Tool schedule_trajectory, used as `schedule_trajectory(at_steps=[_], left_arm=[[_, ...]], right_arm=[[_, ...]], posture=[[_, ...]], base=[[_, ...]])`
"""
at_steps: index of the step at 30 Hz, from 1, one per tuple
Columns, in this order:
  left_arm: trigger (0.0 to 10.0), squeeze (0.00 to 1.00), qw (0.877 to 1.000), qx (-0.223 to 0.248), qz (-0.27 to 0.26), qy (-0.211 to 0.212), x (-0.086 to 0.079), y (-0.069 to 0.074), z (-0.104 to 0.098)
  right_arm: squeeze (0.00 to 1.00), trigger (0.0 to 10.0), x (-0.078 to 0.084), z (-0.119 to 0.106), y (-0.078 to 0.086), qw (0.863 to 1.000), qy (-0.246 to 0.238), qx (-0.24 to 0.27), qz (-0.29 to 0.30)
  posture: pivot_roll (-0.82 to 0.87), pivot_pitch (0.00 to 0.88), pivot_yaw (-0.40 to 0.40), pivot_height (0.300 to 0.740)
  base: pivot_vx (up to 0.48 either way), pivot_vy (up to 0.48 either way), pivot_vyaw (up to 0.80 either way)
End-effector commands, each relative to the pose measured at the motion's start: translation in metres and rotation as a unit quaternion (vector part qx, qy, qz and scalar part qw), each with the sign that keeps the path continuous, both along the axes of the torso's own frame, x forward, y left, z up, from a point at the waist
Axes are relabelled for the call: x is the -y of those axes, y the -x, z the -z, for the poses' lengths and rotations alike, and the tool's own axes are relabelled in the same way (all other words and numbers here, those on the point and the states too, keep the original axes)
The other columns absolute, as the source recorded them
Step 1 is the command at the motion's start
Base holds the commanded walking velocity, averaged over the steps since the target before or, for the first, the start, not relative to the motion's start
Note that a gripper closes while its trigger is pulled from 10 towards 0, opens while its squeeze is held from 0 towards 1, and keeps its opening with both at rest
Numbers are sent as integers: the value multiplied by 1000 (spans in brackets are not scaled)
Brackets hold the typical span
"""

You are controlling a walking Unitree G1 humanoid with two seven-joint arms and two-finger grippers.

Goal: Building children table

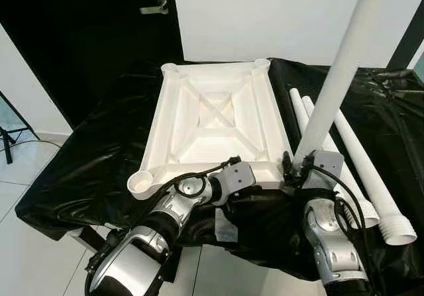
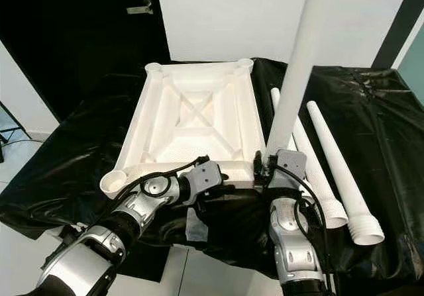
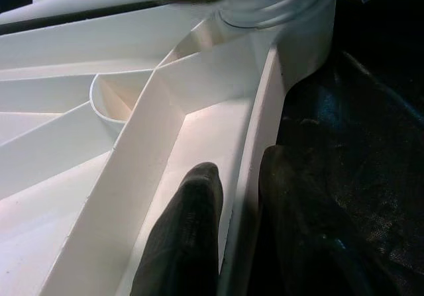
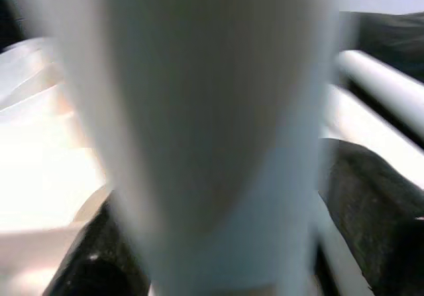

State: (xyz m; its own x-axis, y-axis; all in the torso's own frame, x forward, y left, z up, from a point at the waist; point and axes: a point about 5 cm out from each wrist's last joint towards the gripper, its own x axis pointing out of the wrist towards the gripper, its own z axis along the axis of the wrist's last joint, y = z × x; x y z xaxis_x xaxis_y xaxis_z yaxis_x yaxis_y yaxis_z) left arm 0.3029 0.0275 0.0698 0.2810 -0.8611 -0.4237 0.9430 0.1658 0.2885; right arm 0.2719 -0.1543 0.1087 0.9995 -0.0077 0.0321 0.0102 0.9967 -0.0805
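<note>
The right gripper [image 1: 296,165] is pinching the standing leg [image 1: 338,77] upright over the tabletop's [image 1: 215,117] near right corner socket; the left gripper [image 3: 232,197] is pinching the near rim.

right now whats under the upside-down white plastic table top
The upside-down white plastic table top lies on a crinkled black plastic sheet spread over the work surface. The sheet hides whatever supports it; the table top covers the sheet beneath it.
</note>
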Motion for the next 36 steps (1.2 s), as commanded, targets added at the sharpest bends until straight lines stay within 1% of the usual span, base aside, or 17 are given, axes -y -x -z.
schedule_trajectory(at_steps=[1,2,4,5,6,7,8,9,11,12,14,21,22,23,24,30,36], left_arm=[[10000,0,989,-117,12,-87,-22,30,53],[10000,0,989,-117,12,-87,-22,30,52],[10000,0,989,-117,12,-87,-22,30,52],[10000,0,989,-117,12,-86,-21,30,52],[10000,0,989,-117,12,-86,-21,30,52],[10000,0,989,-117,13,-85,-20,30,52],[10000,0,989,-117,13,-85,-20,30,52],[10000,0,989,-117,13,-85,-20,30,52],[10000,0,989,-118,15,-86,-20,31,52],[10000,0,989,-118,15,-86,-20,31,52],[10000,0,989,-119,16,-88,-21,31,52],[10000,0,989,-118,14,-87,-21,30,52],[10000,0,989,-117,13,-86,-21,30,51],[10000,0,989,-117,13,-86,-21,30,51],[10000,0,989,-117,13,-86,-22,30,51],[10000,0,989,-118,11,-89,-25,29,52],[10000,0,989,-117,12,-90,-25,29,52]], right_arm=[[0,10000,-5,4,0,999,-4,-6,-31],[0,10000,-6,2,1,997,9,2,-74],[0,10000,-6,2,1,997,9,2,-74],[0,10000,-1,0,0,985,28,-2,-168],[0,10000,-1,0,0,985,28,-2,-168],[0,10000,1,0,0,978,36,-6,-203],[0,10000,1,0,0,978,36,-6,-203],[0,10000,6,-1,-1,969,44,-18,-242],[0,10000,13,-3,-3,963,59,-26,-261],[0,10000,13,-3,-3,963,59,-26,-261],[0,10000,28,-6,-8,953,79,-47,-287],[0,10000,35,-4,-9,942,94,-71,-315],[0,4353,36,-3,-9,939,93,-78,-322],[0,4353,36,-3,-9,939,93,-78,-322],[0,0,37,-3,-9,935,91,-80,-334],[0,0,39,-2,-9,923,92,-92,-362],[0,0,38,3,-6,919,78,-103,-372]], posture=[[-42,0,19,740],[-44,0,17,740],[-44,0,17,740],[-45,0,19,740],[-45,0,19,740],[-45,0,19,740],[-45,0,19,740],[-48,0,22,740],[-54,0,25,740],[-54,0,25,740],[-51,0,24,740],[-42,0,22,740],[-42,0,22,740],[-42,0,22,740],[-37,0,21,740],[-37,0,26,740],[-41,0,28,740]], base=[[0,0,0],[0,0,0],[0,0,0],[0,0,0],[0,0,0],[0,0,0],[0,0,0],[0,0,0],[0,0,0],[0,0,0],[0,0,0],[0,0,0],[0,0,0],[0,0,0],[0,0,0],[0,0,0],[0,0,0]])
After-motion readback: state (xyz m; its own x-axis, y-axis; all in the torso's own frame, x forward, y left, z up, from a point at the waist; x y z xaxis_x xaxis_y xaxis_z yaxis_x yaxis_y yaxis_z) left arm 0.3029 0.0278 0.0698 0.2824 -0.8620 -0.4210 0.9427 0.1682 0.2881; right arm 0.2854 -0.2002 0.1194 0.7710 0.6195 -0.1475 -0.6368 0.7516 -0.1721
